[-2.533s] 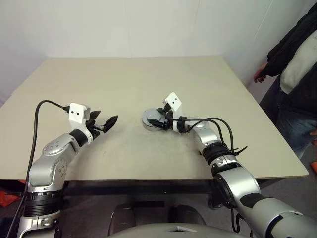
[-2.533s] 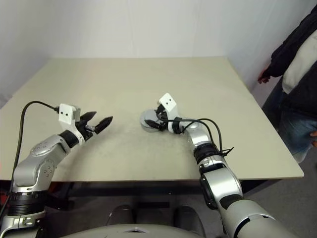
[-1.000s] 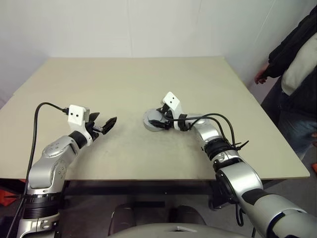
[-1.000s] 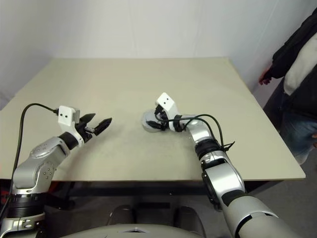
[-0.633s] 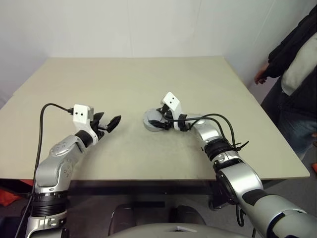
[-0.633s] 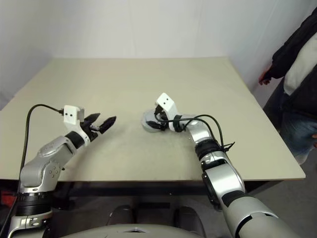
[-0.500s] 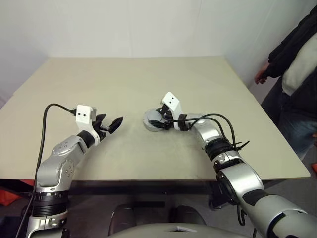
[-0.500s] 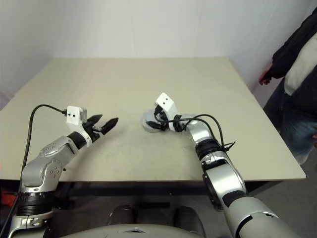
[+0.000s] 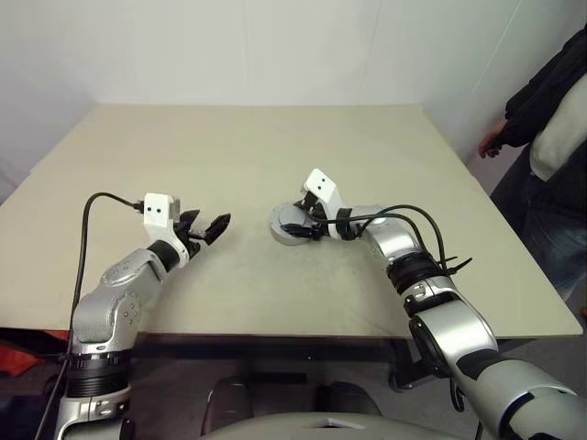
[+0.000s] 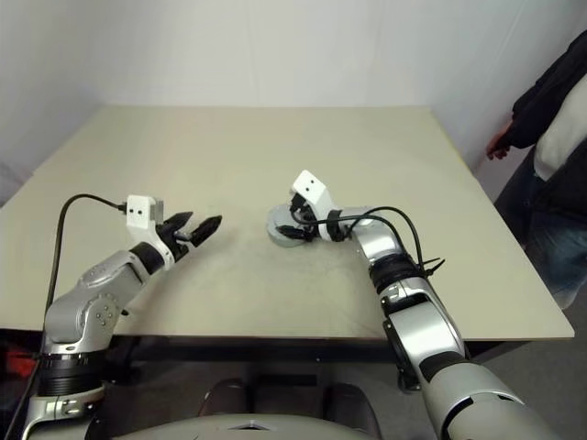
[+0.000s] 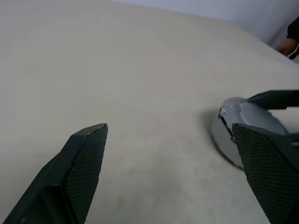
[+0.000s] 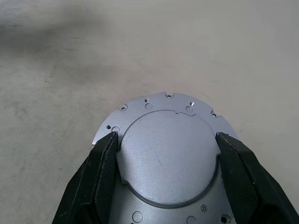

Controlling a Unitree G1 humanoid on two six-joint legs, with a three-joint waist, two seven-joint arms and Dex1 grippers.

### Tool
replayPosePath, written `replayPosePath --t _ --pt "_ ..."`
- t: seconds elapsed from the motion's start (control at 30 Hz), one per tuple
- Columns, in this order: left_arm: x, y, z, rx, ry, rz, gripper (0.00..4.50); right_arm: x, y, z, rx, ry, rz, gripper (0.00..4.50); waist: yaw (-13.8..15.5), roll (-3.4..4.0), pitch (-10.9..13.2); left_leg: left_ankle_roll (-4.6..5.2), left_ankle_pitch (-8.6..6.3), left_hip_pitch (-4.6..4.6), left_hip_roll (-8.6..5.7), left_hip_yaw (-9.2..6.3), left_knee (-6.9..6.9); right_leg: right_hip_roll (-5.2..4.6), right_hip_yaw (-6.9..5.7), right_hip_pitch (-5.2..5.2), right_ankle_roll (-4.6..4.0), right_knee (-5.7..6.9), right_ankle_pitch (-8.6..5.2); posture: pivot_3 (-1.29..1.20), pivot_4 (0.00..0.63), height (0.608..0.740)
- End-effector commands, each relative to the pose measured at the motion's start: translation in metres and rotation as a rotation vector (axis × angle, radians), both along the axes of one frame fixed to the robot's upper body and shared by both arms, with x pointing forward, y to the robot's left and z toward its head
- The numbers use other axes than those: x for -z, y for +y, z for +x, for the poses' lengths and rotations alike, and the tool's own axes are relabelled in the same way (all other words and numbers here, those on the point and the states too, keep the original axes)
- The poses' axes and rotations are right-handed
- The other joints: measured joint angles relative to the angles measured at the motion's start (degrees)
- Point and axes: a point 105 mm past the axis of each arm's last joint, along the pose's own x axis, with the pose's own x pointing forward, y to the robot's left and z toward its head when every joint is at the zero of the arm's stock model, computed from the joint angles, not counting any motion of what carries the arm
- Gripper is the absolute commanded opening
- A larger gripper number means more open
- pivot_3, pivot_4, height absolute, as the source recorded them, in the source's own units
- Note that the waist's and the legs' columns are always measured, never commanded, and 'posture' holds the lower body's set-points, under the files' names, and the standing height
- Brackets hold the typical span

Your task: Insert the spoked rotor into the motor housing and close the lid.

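Right wrist view shows, nearest, the two black fingers (image 12: 100, 177) of the right gripper (image 12: 169, 179) standing wide apart, one on each side of the raised round centre of the lid (image 12: 168, 154), their inner faces touching its edge, so the lid's raised part sits gripped between them; the lid shows its smooth matte grey face upward, with a flat outer flange carrying small holes and notches along its rim; beyond it lies bare beige table (image 12: 154, 42); in the left eye view the left gripper (image 9: 209, 229) hangs just above the near left part of the table, its fingers spread open with nothing between them, pointing toward the lid and well apart from it; farther in, near the table's middle, the right gripper reaches in from the right with the lid under its fingertips, and the lid sits on a low round grey body that I take to be the motor housing (image 9: 282, 235), though I cannot tell its inside; I cannot tell where the spoked rotor is; farthest, past the table's right edge, a person (image 9: 550, 128) in dark clothing stands by the white wall.
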Motion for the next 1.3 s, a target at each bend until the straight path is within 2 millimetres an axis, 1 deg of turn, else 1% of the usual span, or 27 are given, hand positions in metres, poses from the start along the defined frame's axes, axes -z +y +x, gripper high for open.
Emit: replayPosePath --t 0.03,0.17,0.33,0.37,0.47,0.53,0.63,0.67,0.8,0.87,1.1,1.2,1.27,1.3 --pt "-0.019 0.0 0.002 -0.013 -0.023 -0.047 4.5 0.044 -0.025 -0.011 0.046 0.126 -0.142 3.2 0.0 0.03 0.0 0.0 0.0 0.01 0.0 0.0 0.0 0.0 0.0 0.02 0.0 0.0 0.0 0.0 0.0 0.74" --pt "-0.015 0.001 0.002 -0.016 0.053 -0.072 4.5 0.045 -0.027 -0.011 0.048 0.128 -0.147 3.2 0.0 0.05 0.0 0.0 0.0 0.01 0.01 0.0 -0.01 0.0 0.0 0.03 0.03 0.0 -0.01 0.0 0.0 0.74" --pt "-0.019 -0.009 0.005 0.026 0.075 -0.161 4.5 0.045 -0.029 -0.011 0.05 0.126 -0.154 3.2 0.0 0.05 -0.1 0.01 0.0 0.02 -0.03 0.0 0.0 -0.03 0.0 0.07 0.04 -0.02 -0.02 0.0 0.0 0.74" --pt "-0.02 -0.012 0.007 0.033 0.078 -0.185 4.5 0.045 -0.029 -0.011 0.05 0.126 -0.155 3.2 0.0 0.05 -0.1 0.01 -0.01 0.02 -0.05 0.0 -0.01 -0.05 -0.01 0.08 0.04 -0.02 -0.02 0.0 0.0 0.74" --pt "-0.029 -0.032 0.016 0.09 0.08 -0.323 4.5 0.045 -0.029 -0.011 0.049 0.122 -0.158 3.2 0.2 0.04 -0.1 0.02 -0.01 0.03 -0.09 0.0 0.0 -0.08 0.0 0.11 0.04 -0.04 -0.02 0.0 0.0 0.74" --pt "-0.031 -0.041 0.02 0.116 0.088 -0.374 4.5 0.045 -0.029 -0.011 0.046 0.12 -0.159 3.2 0.2 0.04 -0.1 0.02 -0.01 0.05 -0.11 -0.01 0.01 -0.1 0.0 0.17 0.05 -0.06 -0.03 0.0 0.0 0.74" --pt "-0.029 -0.05 0.026 0.133 0.115 -0.418 3.88 0.045 -0.028 -0.011 0.044 0.116 -0.162 3.2 0.2 0.05 -0.1 0.05 -0.03 0.04 -0.11 0.0 -0.01 -0.11 0.0 0.23 0.14 -0.08 -0.08 0.0 0.0 0.74" --pt "-0.027 -0.052 0.028 0.139 0.126 -0.423 3.59 0.045 -0.028 -0.012 0.044 0.116 -0.162 3.2 0.2 0.05 -0.1 0.07 -0.04 0.04 -0.11 0.01 -0.05 -0.11 0.0 0.26 0.2 -0.08 -0.12 0.0 0.0 0.74" --pt "-0.018 -0.061 0.034 0.159 0.193 -0.461 2.25 0.045 -0.028 -0.011 0.046 0.111 -0.162 3.2 0.2 0.05 -0.1 0.07 -0.04 0.04 -0.11 0.0 -0.16 -0.11 -0.01 0.27 0.28 -0.08 -0.16 0.0 0.0 0.74" --pt "-0.017 -0.068 0.035 0.185 0.211 -0.473 1.61 0.045 -0.028 -0.011 0.046 0.11 -0.162 3.2 0.2 0.05 -0.1 0.07 -0.04 0.04 -0.12 0.0 -0.16 -0.11 -0.01 0.27 0.28 -0.09 -0.16 0.0 0.0 0.74" --pt "-0.03 -0.087 0.037 0.283 0.226 -0.579 1.61 0.045 -0.029 -0.011 0.05 0.106 -0.165 3.2 0.3 0.05 -0.1 0.07 -0.04 0.05 -0.16 0.0 -0.17 -0.17 -0.01 0.28 0.28 -0.11 -0.17 0.0 0.0 0.74" --pt "-0.034 -0.097 0.038 0.325 0.227 -0.604 1.0 0.044 -0.028 -0.011 0.052 0.104 -0.163 3.2 0.3 0.05 -0.1 0.07 -0.04 0.06 -0.17 0.01 -0.22 -0.17 -0.02 0.28 0.29 -0.11 -0.17 0.0 0.0 0.74" --pt "-0.033 -0.1 0.04 0.329 0.247 -0.609 0.31 0.044 -0.028 -0.011 0.052 0.103 -0.162 3.2 0.3 0.05 -0.1 0.06 -0.03 0.07 -0.18 0.01 -0.24 -0.18 -0.01 0.28 0.29 -0.12 -0.17 0.0 0.0 0.74" --pt "-0.029 -0.101 0.042 0.311 0.271 -0.603 0.03 0.044 -0.027 -0.011 0.052 0.103 -0.162 3.2 0.3 0.05 -0.1 0.07 -0.03 0.08 -0.19 0.01 -0.25 -0.19 -0.01 0.28 0.3 -0.12 -0.17 0.0 0.0 0.74"
